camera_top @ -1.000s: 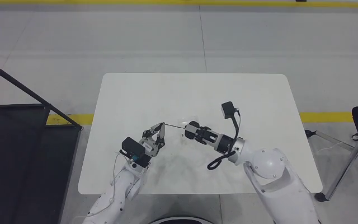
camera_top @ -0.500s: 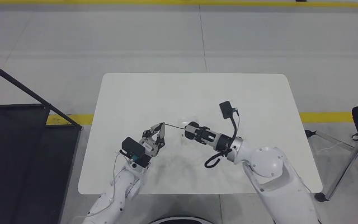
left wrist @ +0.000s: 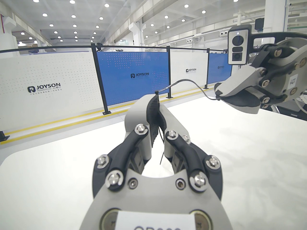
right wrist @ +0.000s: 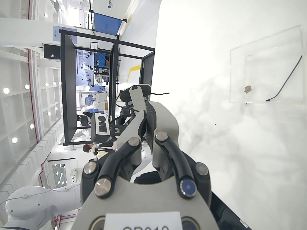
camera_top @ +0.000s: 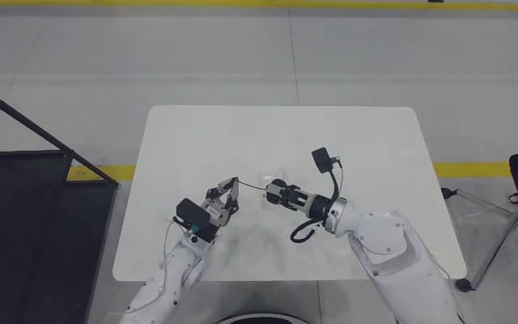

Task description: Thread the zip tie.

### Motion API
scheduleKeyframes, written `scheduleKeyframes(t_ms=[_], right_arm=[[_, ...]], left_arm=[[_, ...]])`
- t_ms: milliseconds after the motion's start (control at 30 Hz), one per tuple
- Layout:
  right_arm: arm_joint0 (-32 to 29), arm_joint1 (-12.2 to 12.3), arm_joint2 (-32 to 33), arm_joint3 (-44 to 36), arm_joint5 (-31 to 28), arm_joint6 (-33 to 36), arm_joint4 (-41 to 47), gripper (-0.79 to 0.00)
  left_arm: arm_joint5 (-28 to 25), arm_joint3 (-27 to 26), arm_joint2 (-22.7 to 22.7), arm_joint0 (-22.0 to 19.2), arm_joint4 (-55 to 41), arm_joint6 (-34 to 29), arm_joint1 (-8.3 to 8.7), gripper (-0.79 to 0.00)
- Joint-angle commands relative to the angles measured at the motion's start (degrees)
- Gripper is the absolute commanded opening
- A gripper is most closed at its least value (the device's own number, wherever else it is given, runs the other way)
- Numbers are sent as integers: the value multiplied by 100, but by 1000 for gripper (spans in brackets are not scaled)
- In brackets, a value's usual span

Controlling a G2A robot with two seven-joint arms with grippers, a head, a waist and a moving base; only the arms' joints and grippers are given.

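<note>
Zip tie (camera_top: 251, 185): thin black strap, flexible, strung in the air between the two tools above the white worktop (camera_top: 364, 146). Long axis runs tip to tip, from left tool (camera_top: 229, 187) across to right tool (camera_top: 269, 192), the tools facing each other.

Left wrist view: left tool (left wrist: 156, 104) is clenched on the strap, ribbed black pads pressed together on it. A small dark end stands just proud of its tips. From there the strap (left wrist: 182, 80) bows up in a shallow arc and drops to the tips of the right tool (left wrist: 219, 94), which are pinched shut on the far end. A short tail hangs down between the left tool's fingers toward its palm.

Right wrist view: right tool (right wrist: 145, 107) is closed, grey metal fingers with black linkages. A short length of the black strand (right wrist: 160, 94) shows just past its tips.

Beside the right tool, flat on the worktop: clear square plate (right wrist: 263, 48), glossy, with sharp edges. On it lies a second black strap (right wrist: 286, 80), gently curved and hooked at one end, with a small brown scrap (right wrist: 247, 89) near it. Worktop is matte white with rounded corners.
</note>
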Motion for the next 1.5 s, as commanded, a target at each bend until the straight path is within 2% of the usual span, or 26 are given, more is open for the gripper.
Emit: scheduleKeyframes(t_ms=[0, 367, 767, 1200, 1467], right_arm=[[20, 1, -16, -3, 69, 20, -48, -785], [108, -15, -132, 50, 201, 28, -166, -785], [-169, -20, 167, -46, -590, -172, 502, -785], [-318, -18, 324, -42, -1148, -199, 856, -785], [-330, -11, 337, -19, -1134, -162, 809, -785]], left_arm=[[0, 0, 0, 0, 0, 0, 0, -785], [0, 0, 0, 0, 0, 0, 0, -785], [-14, -100, -12, 43, 43, -175, 1, -785], [-71, -115, -11, 79, 228, -277, -8, -785], [-181, -110, -17, 89, 326, -251, -6, -785]])
